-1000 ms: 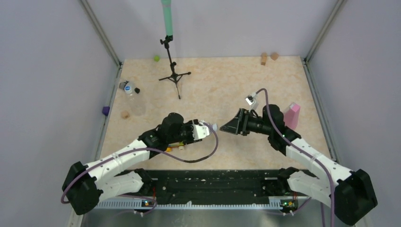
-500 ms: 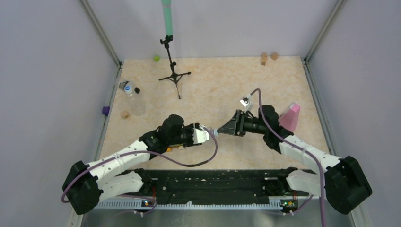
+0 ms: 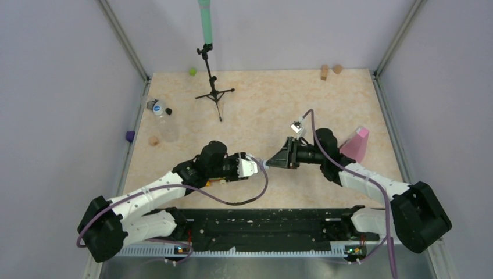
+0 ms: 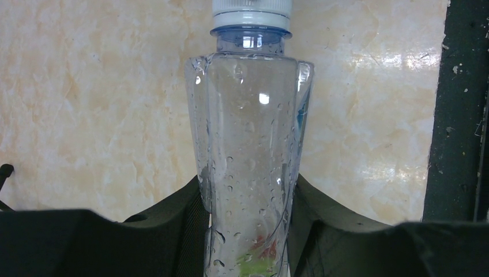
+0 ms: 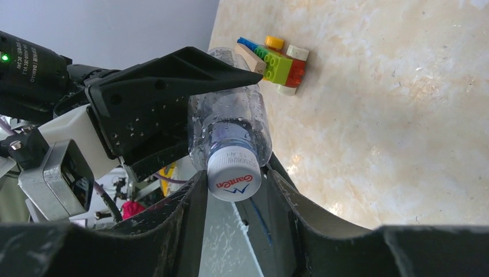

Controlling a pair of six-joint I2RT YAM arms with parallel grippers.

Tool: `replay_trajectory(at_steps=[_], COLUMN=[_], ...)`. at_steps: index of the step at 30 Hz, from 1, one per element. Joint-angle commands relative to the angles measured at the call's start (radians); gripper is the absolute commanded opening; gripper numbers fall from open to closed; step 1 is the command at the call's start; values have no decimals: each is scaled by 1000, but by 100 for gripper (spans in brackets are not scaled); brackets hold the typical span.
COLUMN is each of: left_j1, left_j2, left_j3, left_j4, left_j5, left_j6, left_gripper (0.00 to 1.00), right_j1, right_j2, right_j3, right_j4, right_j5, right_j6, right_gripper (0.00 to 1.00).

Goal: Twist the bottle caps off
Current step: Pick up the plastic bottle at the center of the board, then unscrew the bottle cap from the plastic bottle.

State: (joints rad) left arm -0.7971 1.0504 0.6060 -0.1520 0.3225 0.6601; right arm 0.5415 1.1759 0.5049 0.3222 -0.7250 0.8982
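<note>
Clamping the droplet-lined bottle point(image 4: 251, 144) is the left pincer point(image 4: 248, 187); right pincer point(image 5: 236, 168) flanks its cap point(image 5: 233, 181), grip unclear.

Left tool point(image 3: 259, 164) clamped, faces right tool point(image 3: 271, 163) (jaws slightly parted).

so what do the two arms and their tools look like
The left arm and right arm have white links, bulky black joints and a purple cable each. The left tool and right tool are matte black with two broad wedge-shaped fingers and a small white camera block at the wrist.
</note>
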Motion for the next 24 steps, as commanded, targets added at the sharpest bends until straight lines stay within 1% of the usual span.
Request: replay_trajectory(at_steps=[1, 2, 4, 7, 8, 9, 12, 15, 18, 20, 22, 24], left_j1=[0, 1, 1, 1, 1, 0, 2, 1, 1, 1, 1, 1], left_j2=[-2, 0, 0, 4, 6, 7, 12, 18, 27, 31, 30, 30], left_j3=[21, 21, 23, 24, 24, 25, 23, 15, 16, 19, 20, 21], left_j4=[29, 26, 25, 30, 33, 36, 47, 64, 63, 55, 48, 43], left_j5=[38, 35, 26, 11, 13, 15, 14, 12, 10, 12, 15, 11], left_j6=[-2, -4, -5, -8, -11, -14, -31, -36, -32, -31, -29, -27], left_gripper=[7, 7, 7, 7, 7, 8, 8, 9, 9, 9, 9, 9], right_j1=[4, 4, 4, 5, 5, 5, 5, 5, 5, 5, 5, 5], right_j2=[33, 38, 45, 59, 63, 68, 70, 68, 70, 76, 81, 82], right_j3=[35, 37, 41, 51, 54, 56, 52, 47, 47, 47, 47, 51], right_j4=[48, 50, 54, 54, 53, 47, 44, 42, 40, 45, 53, 56], right_j5=[-27, -30, -42, -67, -72, -73, -77, -77, -73, -74, -74, -70], right_j6=[-21, -22, -28, -38, -44, -50, -56, -57, -58, -55, -54, -56], right_gripper=[41, 41, 34, 33, 30, 29, 31, 41, 42, 46, 46, 44])
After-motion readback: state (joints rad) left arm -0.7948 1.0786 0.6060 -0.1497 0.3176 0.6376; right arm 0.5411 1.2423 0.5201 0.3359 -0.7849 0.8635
